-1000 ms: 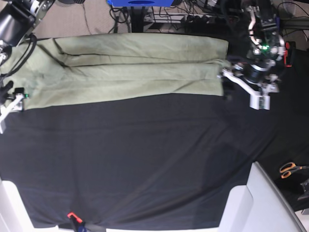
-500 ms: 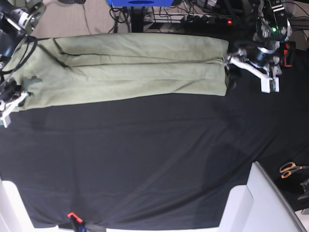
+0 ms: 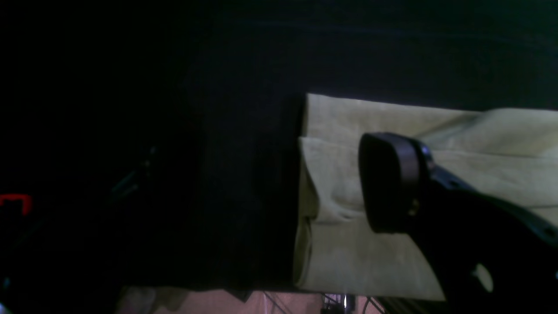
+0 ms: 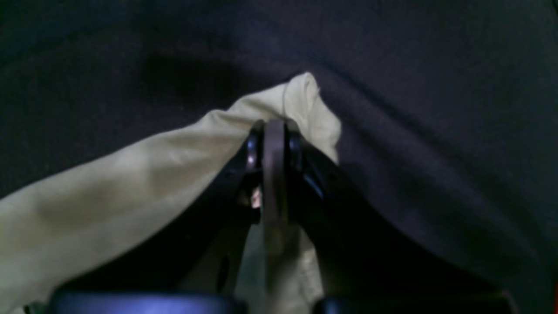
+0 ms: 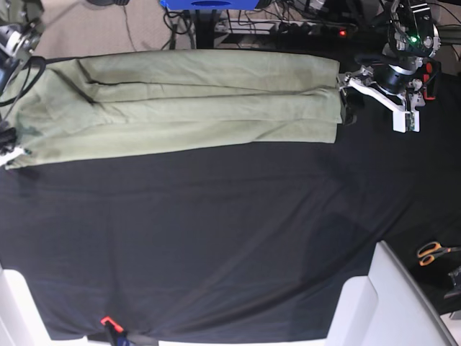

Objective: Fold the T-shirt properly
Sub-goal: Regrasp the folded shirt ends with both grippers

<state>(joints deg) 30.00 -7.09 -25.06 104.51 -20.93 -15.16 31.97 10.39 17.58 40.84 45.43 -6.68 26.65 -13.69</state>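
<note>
The pale sage-green T-shirt (image 5: 180,101) lies folded into a long band across the far side of the black table cloth (image 5: 216,238). My right gripper (image 5: 7,153) is at its left end. In the right wrist view it (image 4: 273,131) is shut on a bunched corner of the T-shirt (image 4: 130,174). My left gripper (image 5: 374,108) is at the shirt's right end and looks open. In the left wrist view one black finger pad (image 3: 388,183) hovers over the layered edge of the T-shirt (image 3: 340,257); the other finger is at the left, dark over the black cloth.
Orange-handled scissors (image 5: 431,252) lie at the right edge. A white panel (image 5: 374,303) stands at the front right and another (image 5: 11,310) at the front left. A red clip (image 5: 108,321) sits on the front edge. Cables and a blue stand (image 5: 209,3) are behind the table.
My right gripper has moved down onto the shirt's left end and shut on the corner. My left gripper has moved up and away from the front, staying by the shirt's right end.
</note>
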